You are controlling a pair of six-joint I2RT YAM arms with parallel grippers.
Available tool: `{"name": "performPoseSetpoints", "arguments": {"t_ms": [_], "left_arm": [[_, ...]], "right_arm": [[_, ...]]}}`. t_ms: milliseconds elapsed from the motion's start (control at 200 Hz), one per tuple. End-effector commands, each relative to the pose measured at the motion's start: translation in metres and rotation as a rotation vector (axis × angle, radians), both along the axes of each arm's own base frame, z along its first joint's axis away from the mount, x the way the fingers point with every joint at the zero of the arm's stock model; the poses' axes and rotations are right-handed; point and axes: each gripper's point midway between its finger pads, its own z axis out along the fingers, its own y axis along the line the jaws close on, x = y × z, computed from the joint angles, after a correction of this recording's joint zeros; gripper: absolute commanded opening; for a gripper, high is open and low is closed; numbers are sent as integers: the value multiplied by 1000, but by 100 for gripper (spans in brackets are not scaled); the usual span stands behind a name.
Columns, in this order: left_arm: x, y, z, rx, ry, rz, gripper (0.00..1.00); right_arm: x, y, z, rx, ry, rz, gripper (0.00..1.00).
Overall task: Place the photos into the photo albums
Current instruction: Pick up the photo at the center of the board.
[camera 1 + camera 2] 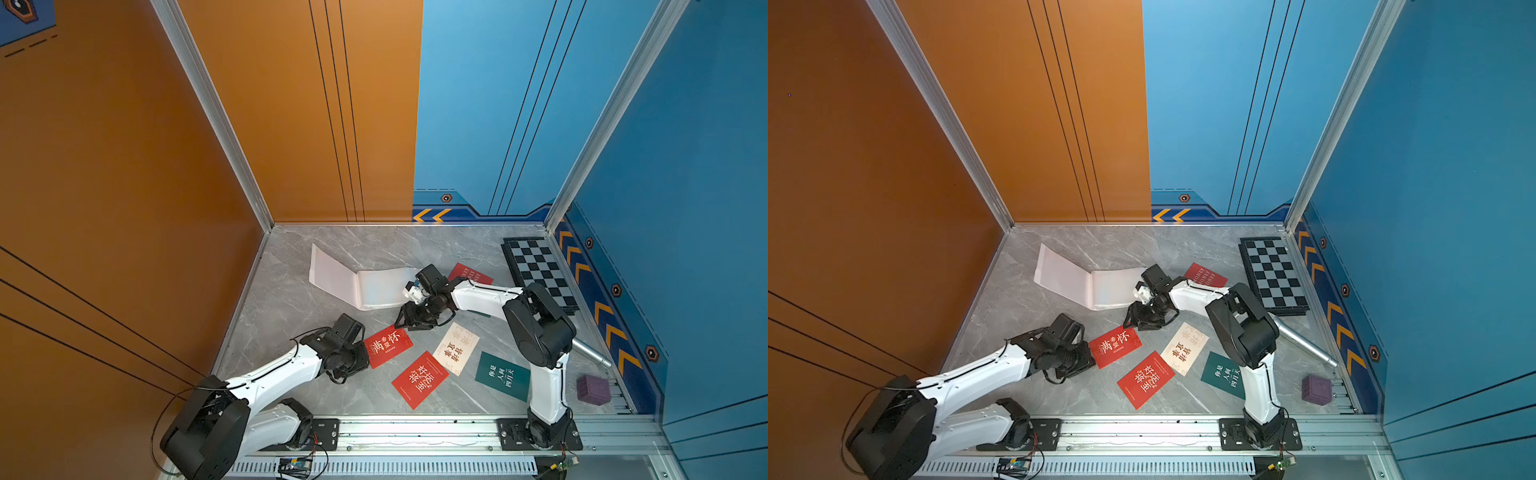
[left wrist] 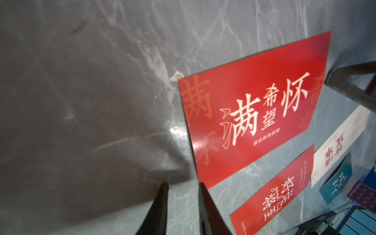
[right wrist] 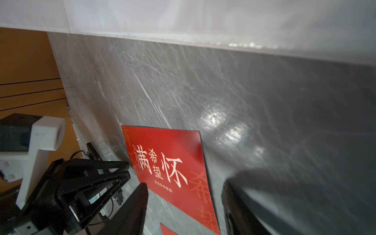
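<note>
Red card [image 2: 250, 114] is touched at its corner by left gripper [image 2: 183, 184], jaws narrowly parted, nothing pinched. Right gripper [image 3: 184, 185] is held spread, empty, above card's far edge. Album [image 1: 374, 286] is laid open beyond card. Risk: card gets slid on slick table [image 2: 81, 81], not lifted.

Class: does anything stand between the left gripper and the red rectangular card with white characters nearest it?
Nothing visible does. In the left wrist view the left gripper sits at a corner of the red rectangular card, only grey marble table between.
</note>
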Motion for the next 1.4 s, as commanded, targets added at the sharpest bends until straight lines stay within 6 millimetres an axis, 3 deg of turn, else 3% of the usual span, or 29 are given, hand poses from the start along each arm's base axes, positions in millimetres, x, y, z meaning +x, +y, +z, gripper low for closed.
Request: {"name": "performPoseSetpoints", "arguments": {"t_ms": [0,185,460,656,936,1096,1186,1286,1396], "left_arm": [[1,5,-17,43,10,21,27],[1,3,-30,49,35,16,27],[-3,9,-37,59,38,21,26],[-3,11,-38,62,38,20,26],[-4,14,-38,60,36,25,26],[-1,13,-36,53,26,26,26],[1,10,-32,40,21,25,26],[6,4,-24,12,1,11,26],[17,-3,-3,-14,-45,1,26]], "right_arm": [[-17,-6,-15,-42,53,37,61],[-21,2,-10,37,98,41,61],[-15,21,26,264,131,21,59],[-15,15,46,325,136,30,55],[-18,6,55,357,142,25,51],[-16,4,54,352,134,21,41],[-12,1,45,330,139,0,26],[-10,-4,35,291,126,-14,15],[-7,-11,24,244,119,-23,1]]}}
